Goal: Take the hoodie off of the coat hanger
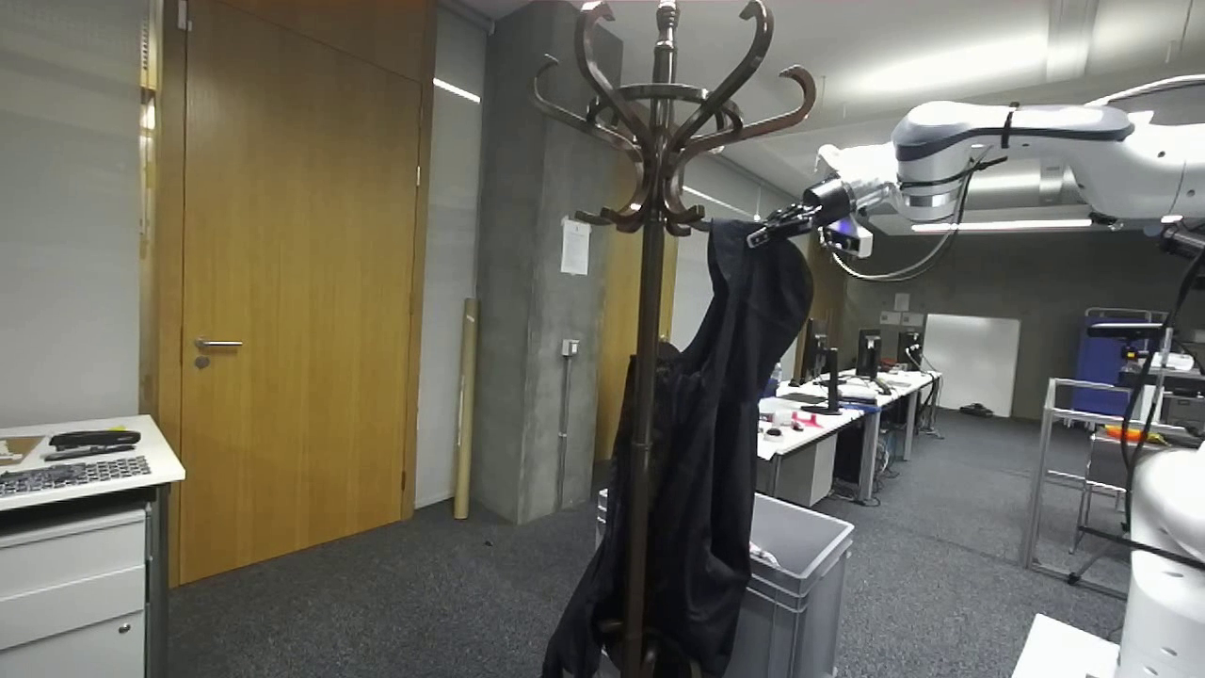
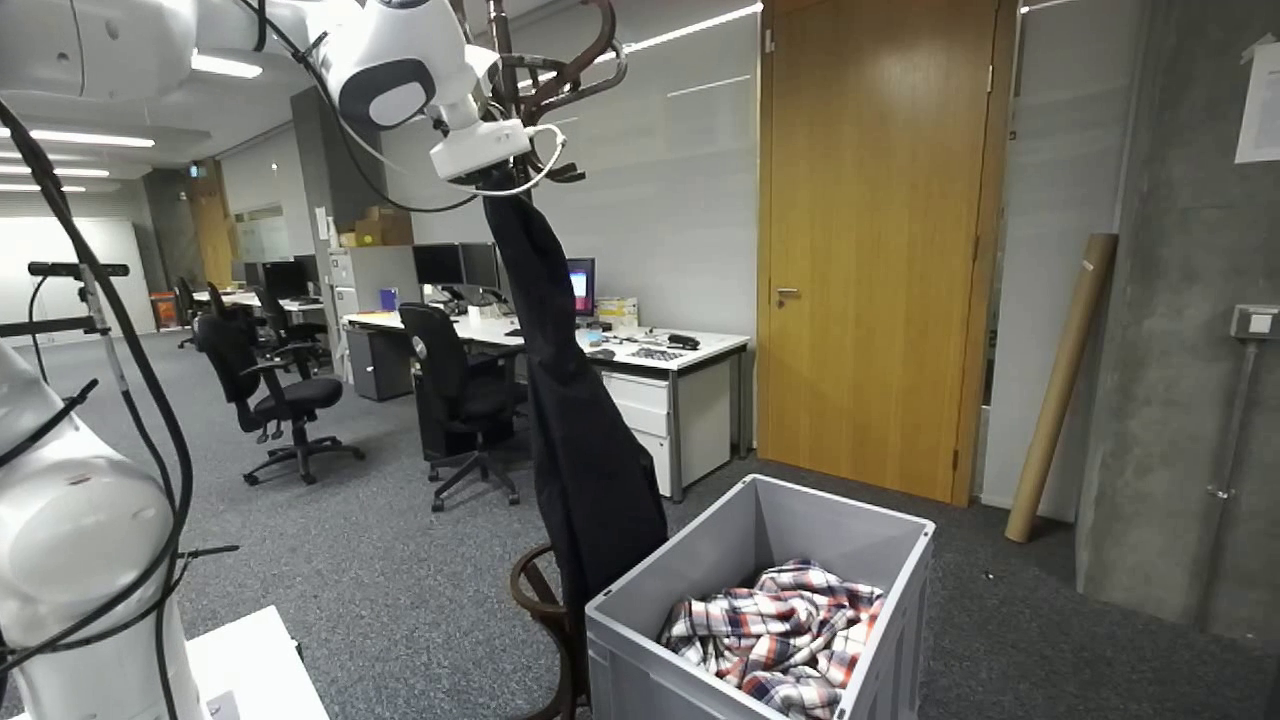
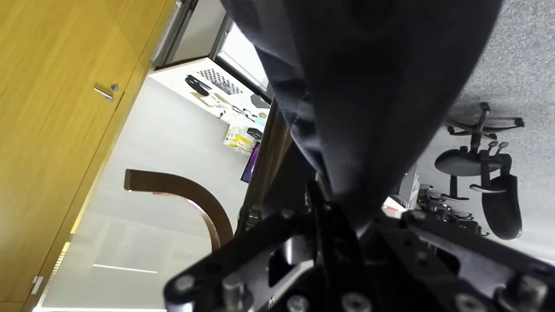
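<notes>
Beside the coat hanger (image 1: pixel 650 311) and down from the pincer (image 1: pixel 759 234), see the hoodie (image 1: pixel 701 443) hanging, with long axis steep, clenched near its top by that pincer. Cannot tell whether unhooked. Probably lift, then draw away from the coat hanger.

I operate in an open-plan office. Indicators: in an exterior view, left of centre, swivel chairs (image 2: pixel 300 395) stand near a white desk (image 2: pixel 720 343) bearing monitors (image 2: pixel 437 264), with a drawer unit (image 2: pixel 645 395) under its end. In an exterior view, right of centre, a row of desks (image 1: pixel 791 440) recedes; carpet (image 1: pixel 377 612) shows at bottom, strip lights (image 1: pixel 1003 226) at upper right. My wrist view confirms a swivel chair (image 3: pixel 457 163), frame right
</notes>
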